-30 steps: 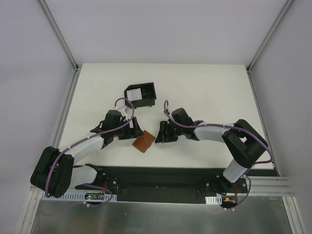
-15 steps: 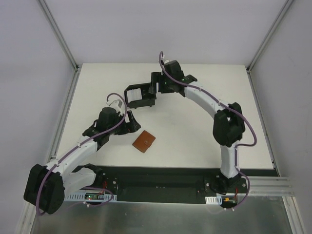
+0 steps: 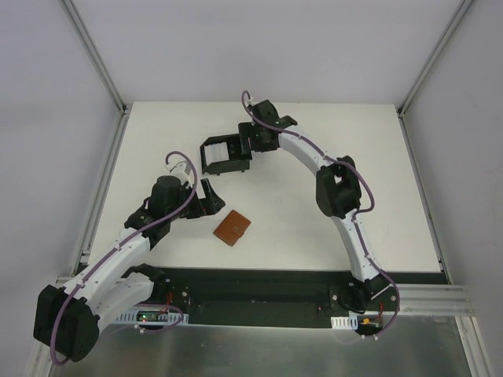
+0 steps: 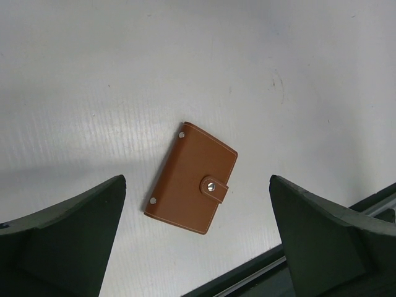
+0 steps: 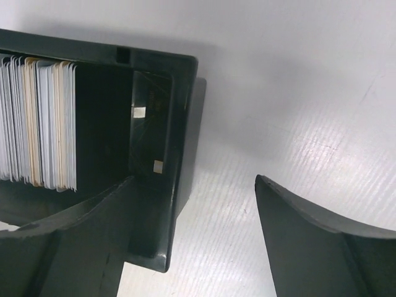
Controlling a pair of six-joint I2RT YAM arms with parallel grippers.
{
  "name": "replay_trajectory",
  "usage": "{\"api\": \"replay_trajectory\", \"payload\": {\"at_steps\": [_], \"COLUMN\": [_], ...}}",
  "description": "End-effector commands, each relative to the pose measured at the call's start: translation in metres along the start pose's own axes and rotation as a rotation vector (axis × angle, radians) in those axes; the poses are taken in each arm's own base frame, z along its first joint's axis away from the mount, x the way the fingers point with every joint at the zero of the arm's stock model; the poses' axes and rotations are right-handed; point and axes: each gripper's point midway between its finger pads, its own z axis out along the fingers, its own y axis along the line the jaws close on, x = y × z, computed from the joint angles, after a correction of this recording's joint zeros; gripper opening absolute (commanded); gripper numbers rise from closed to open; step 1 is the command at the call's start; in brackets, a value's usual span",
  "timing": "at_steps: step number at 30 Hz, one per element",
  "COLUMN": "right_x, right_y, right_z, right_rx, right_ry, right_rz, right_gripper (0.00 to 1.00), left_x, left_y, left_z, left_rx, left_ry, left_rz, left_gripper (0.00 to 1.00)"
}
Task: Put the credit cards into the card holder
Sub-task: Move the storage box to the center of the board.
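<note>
Black plastic box (image 5: 180,154); credit cards (image 5: 37,124) white, grey, cream edges. Brown card holder, pale stitching, silver snaps. White table (image 3: 393,196).

The small black plastic box holds a row of thin white, pale blue and cream cards (image 5: 37,124) standing on edge. The right gripper (image 5: 195,185) has its dark fingers (image 5: 309,241) wide apart over the white table (image 5: 309,93), with one wall of the box between them.

Left pincer (image 4: 197,204) and right pincer (image 5: 194,204) both gape empty.
</note>
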Motion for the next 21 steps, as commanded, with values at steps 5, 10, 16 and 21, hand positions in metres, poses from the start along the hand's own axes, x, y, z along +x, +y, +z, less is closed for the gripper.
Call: {"api": "replay_trajectory", "payload": {"at_steps": [5, 10, 16, 21], "right_x": [-0.006, 0.0, 0.008, 0.021], "right_y": [-0.013, -0.014, -0.023, -0.037], "right_z": [-0.012, -0.021, -0.038, -0.048], "right_rx": [0.038, 0.035, 0.062, 0.091], "right_ry": [-0.022, -0.034, -0.059, -0.041], "right_rz": [-0.075, -0.078, -0.087, -0.112], "right_gripper": [0.64, 0.56, 0.47, 0.37], "left_x": [-0.001, 0.001, 0.005, 0.005], "left_y": [0.0, 0.003, 0.005, 0.003], "left_z": [-0.002, 0.0, 0.001, 0.002], "left_rx": [-0.009, -0.022, -0.027, -0.019], "left_ry": [-0.002, 0.006, 0.017, 0.028], "left_rz": [0.005, -0.005, -0.015, -0.011], "left_gripper": [0.99, 0.99, 0.99, 0.99]}}
